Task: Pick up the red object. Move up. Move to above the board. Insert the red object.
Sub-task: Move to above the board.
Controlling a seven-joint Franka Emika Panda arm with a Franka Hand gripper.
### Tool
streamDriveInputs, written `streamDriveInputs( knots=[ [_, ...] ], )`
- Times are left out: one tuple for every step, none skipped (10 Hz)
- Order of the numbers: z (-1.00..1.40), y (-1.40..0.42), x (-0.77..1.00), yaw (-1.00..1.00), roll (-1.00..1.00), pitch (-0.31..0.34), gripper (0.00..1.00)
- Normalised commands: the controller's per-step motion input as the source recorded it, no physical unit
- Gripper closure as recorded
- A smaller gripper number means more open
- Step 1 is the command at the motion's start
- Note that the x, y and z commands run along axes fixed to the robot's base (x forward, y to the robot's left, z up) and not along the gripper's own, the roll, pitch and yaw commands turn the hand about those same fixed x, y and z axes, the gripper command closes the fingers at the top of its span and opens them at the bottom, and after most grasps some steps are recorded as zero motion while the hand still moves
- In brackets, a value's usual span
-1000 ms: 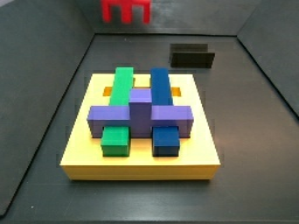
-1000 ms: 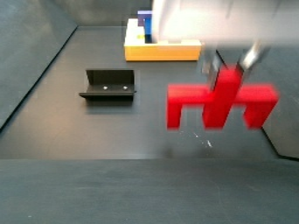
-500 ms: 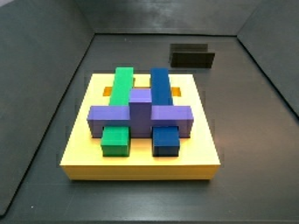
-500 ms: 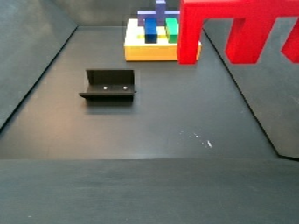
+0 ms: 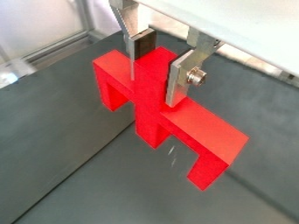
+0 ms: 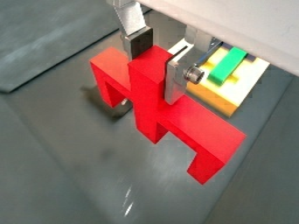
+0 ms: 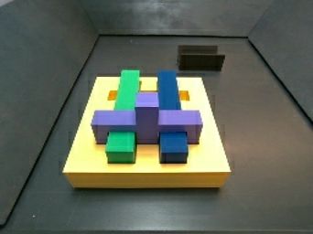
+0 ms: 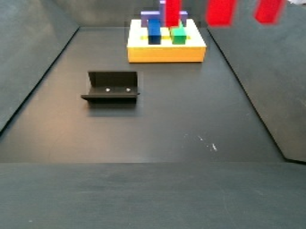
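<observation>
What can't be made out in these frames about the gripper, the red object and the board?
- Gripper: absent from both side views; its body is cut off by the frame edge in both wrist views.
- Red object: only its legs show in a side view, the rest cropped.
- Board: mostly hidden behind the fingers in a wrist view.
- Board slots: covered by blocks.

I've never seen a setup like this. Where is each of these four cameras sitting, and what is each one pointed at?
Wrist view: rides on the arm, looking down at the gripper clamping the bright red blocky piece above the dark floor.
Wrist view: same mount, other angle; gripper, red piece, a corner of the flat yellow slotted board.
Side view: fixed close by the board, looking down along it to the dark fixture; no robot shows.
Side view: fixed at the far end, facing the fixture and board; only the red piece's legs show at the top edge.
Both side views share board and fixture.
</observation>
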Motion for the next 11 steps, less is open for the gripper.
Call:
streamDriveInputs(
  knots=[
    [0.13,-1.40,0.22,0.01,0.00,0.026,1.00],
    [0.13,-1.40,0.22,0.01,-0.01,0.029,1.00],
    [0.14,-1.40,0.23,0.01,-0.03,0.030,1.00],
    [0.14,-1.40,0.23,0.01,0.00,0.042,1.00],
    [0.15,-1.40,0.23,0.01,0.00,0.058,1.00],
    [0.15,-1.40,0.25,0.01,-0.02,0.092,1.00],
    [0.15,-1.40,0.27,0.01,0.00,0.116,1.00],
    [0.16,-1.40,0.29,0.01,0.01,0.141,1.00],
    [0.17,-1.40,0.34,0.01,0.00,0.165,1.00],
    [0.18,-1.40,0.37,0.01,0.01,0.169,1.00],
    [0.07,-0.47,0.17,0.01,0.05,0.166,1.00]
  ],
)
